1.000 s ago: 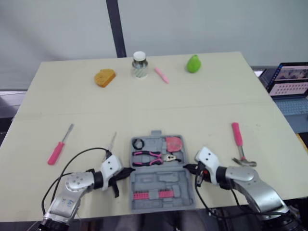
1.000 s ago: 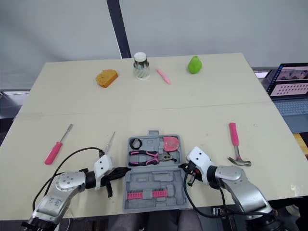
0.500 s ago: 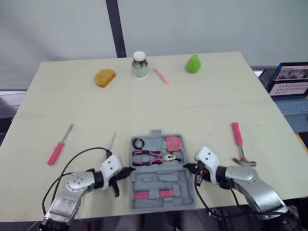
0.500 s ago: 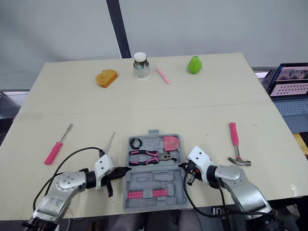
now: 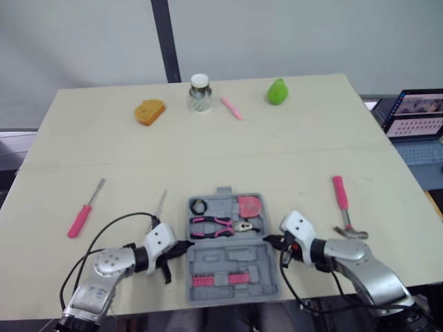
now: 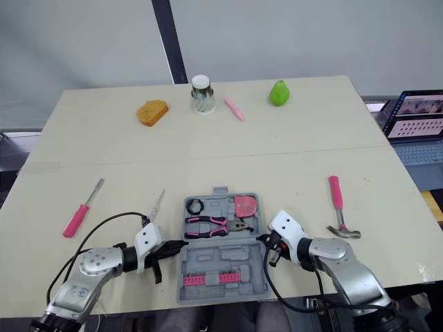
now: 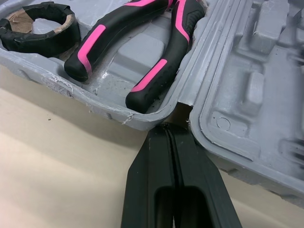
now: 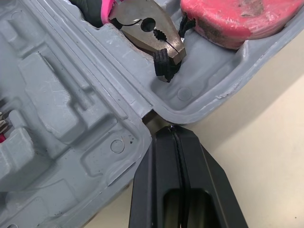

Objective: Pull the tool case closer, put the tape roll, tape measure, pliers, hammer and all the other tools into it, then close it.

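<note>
Beige table [image 5: 277, 152]: spanning most of the head view, seam across the middle

Laptop [image 5: 419, 114]: at the right edge of the frame, off the table, screen lit

Grey tool case [image 5: 232, 263]: at lower centre of the frame, opened flat, hinge line running left to right between the two halves, near the table's front edge

Left gripper [image 7: 170, 137]: at lower left of the head view, fingers pressed together with no gap, tips set against the hinge notch on the case's left side

Right gripper [image 8: 175, 135]: at lower right of the head view, fingers likewise pressed together, tips at the hinge notch on the case's right side

Hammer [image 5: 345, 211]: pink handle, on the table right of the case, apart from it

Pink-handled screwdriver [image 5: 84, 211]: at centre left, well apart from the case

Thin metal-shafted tool [image 5: 161, 203]: just above the left gripper, handle not discernible

Pliers [image 5: 220, 225]: black and pink, seated in the upper half of the case

Jar [image 5: 200, 93], green pear [image 5: 277, 90], orange sponge [image 5: 149, 111], pink pen [image 5: 232, 108]: in a row along the top of the table

Pink tape measure [image 5: 250, 205]: upper right compartment of the case, above the pliers' head

Black tape roll [image 5: 199, 206]: upper left compartment

Strip of pink bits [image 5: 220, 280]: in the lower half of the case
</note>
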